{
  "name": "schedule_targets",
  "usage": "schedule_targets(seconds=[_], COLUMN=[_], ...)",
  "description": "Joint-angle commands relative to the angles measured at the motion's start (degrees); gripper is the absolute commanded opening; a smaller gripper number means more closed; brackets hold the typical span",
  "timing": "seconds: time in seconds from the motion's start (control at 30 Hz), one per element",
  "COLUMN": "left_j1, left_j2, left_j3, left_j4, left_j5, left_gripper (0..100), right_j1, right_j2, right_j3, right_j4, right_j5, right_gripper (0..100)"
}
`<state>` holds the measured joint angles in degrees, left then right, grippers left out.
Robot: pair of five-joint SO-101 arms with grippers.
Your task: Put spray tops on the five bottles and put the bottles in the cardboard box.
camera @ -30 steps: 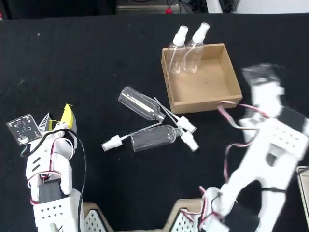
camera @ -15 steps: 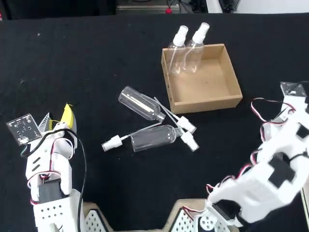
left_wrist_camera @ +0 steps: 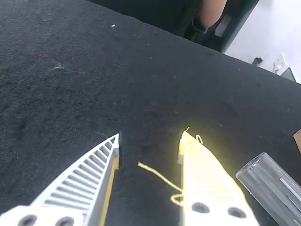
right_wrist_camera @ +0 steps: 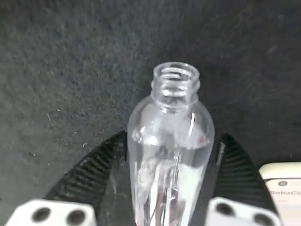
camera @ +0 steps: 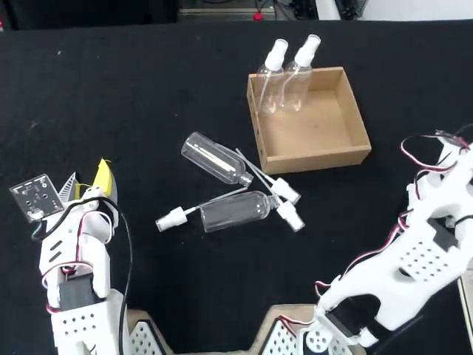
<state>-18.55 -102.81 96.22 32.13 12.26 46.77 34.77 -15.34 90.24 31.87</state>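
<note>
At four o'clock the right pincer (right_wrist_camera: 174, 137) is open around an uncapped bottle's body, leaving the threaded neck free, probably for a spray top (camera: 286, 191); the left pincer (left_wrist_camera: 149, 143) rests released at eight o'clock, the cardboard box (camera: 318, 158) at one.

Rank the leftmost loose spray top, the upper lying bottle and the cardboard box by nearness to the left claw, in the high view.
From the left claw:
1. leftmost loose spray top, toward the table's middle.
2. upper lying bottle, mid-table.
3. cardboard box, far right.
</note>
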Motion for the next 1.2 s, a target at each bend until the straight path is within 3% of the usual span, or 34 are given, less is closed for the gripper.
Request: schedule_targets(seconds=[0.0,0.27,0.53,0.77,1.17], left_j1=[0.57,0.57,0.57,0.57,0.57], left_j2=[-0.18,-0.18,-0.18,-0.18,-0.18], left_j3=[1.19,1.19,1.19,1.19,1.19], left_j4=[-1.05,-1.14,-1.32,-1.32,-1.32], left_j5=[-0.53,-0.53,-0.53,-0.53,-0.53], left_gripper=[20,20,20,20,20], right_j1=[0.70,0.97,0.88,0.44,0.44], right_j2=[1.80,5.67,5.67,5.67,4.79], right_j3=[-5.93,-12.18,-23.43,-32.66,-33.01], right_j4=[2.73,2.90,8.35,10.64,10.11], right_j5=[0.62,0.70,2.55,2.73,0.18], right_gripper=[26.8,25.2,1.9,1.2,1.1])
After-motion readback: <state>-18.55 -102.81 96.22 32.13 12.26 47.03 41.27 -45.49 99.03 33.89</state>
